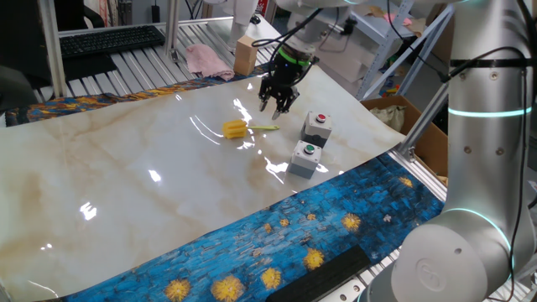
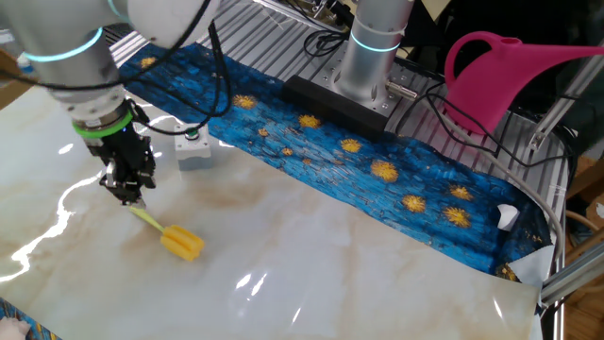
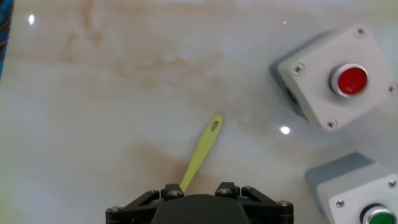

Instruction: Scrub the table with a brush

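The brush (image 1: 235, 129) lies flat on the glossy cream table (image 1: 151, 193), its yellow head to the left and its thin yellow-green handle pointing right. My gripper (image 1: 276, 106) hangs just above the handle's far end, fingers apart and holding nothing. In the other fixed view the gripper (image 2: 127, 194) hovers over the handle tip, with the brush head (image 2: 181, 242) nearer the camera on the table (image 2: 359, 264). In the hand view the brush handle (image 3: 204, 146) runs from mid-frame down under the gripper housing; the head is hidden.
Two grey button boxes stand right of the gripper, one with a red button (image 1: 316, 126) (image 3: 339, 81), one with a green button (image 1: 306, 158) (image 3: 367, 199). A blue cloth with yellow swirls (image 1: 319, 226) borders the table. A pink watering can (image 2: 510, 76) stands beyond it.
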Motion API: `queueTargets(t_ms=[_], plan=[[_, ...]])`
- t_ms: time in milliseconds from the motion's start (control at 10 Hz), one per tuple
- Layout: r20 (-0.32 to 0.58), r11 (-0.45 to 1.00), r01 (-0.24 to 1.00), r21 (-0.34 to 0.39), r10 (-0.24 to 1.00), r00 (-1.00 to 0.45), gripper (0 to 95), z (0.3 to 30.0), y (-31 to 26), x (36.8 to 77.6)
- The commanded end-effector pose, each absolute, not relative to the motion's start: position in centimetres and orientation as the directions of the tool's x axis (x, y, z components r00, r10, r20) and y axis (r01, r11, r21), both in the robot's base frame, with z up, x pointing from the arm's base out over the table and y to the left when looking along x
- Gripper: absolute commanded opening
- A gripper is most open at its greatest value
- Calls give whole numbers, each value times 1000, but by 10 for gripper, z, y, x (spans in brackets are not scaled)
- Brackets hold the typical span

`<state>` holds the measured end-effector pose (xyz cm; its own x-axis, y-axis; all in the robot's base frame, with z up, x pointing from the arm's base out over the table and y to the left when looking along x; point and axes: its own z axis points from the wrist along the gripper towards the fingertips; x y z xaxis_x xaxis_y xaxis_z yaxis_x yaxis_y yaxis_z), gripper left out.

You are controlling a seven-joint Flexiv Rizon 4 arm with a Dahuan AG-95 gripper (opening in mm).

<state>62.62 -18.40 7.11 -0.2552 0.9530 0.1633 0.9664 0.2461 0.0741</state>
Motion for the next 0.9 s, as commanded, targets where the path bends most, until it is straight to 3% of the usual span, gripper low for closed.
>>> queueTargets(t_ms=[100, 900], plan=[[167, 192, 978, 86, 965, -204, 380, 67, -183, 623], [151, 212, 973, 92, 963, -224, 380, 43, -180, 623]])
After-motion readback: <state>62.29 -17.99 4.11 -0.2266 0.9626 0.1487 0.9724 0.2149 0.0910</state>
